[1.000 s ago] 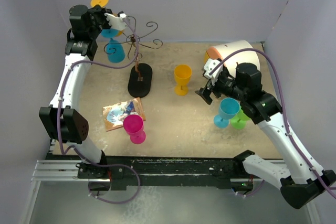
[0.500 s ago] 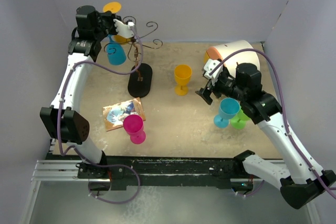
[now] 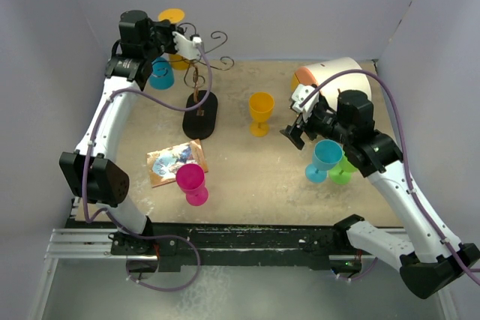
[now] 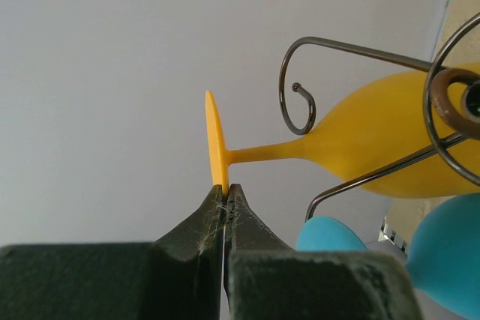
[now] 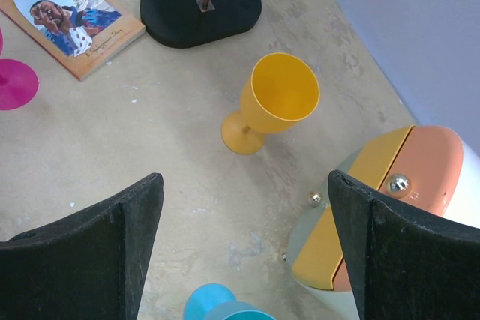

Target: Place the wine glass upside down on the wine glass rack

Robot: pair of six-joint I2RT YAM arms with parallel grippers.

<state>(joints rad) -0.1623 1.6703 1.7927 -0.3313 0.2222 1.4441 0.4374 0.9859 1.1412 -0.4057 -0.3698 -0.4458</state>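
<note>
We find the left gripper [image 4: 225, 189] clamped on the foot of the inverted wine glass [image 4: 375, 148], at the wine glass rack [image 3: 199, 114]; seating and release are outstanding. The right gripper [image 5: 244, 207] gapes empty.

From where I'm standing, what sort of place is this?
Probably a robot test booth, not a home: plain lilac walls box in a table, a left arm and right arm are bolted to a rail at its edge, and bright plastic glasses like the pink glass look like props.
</note>
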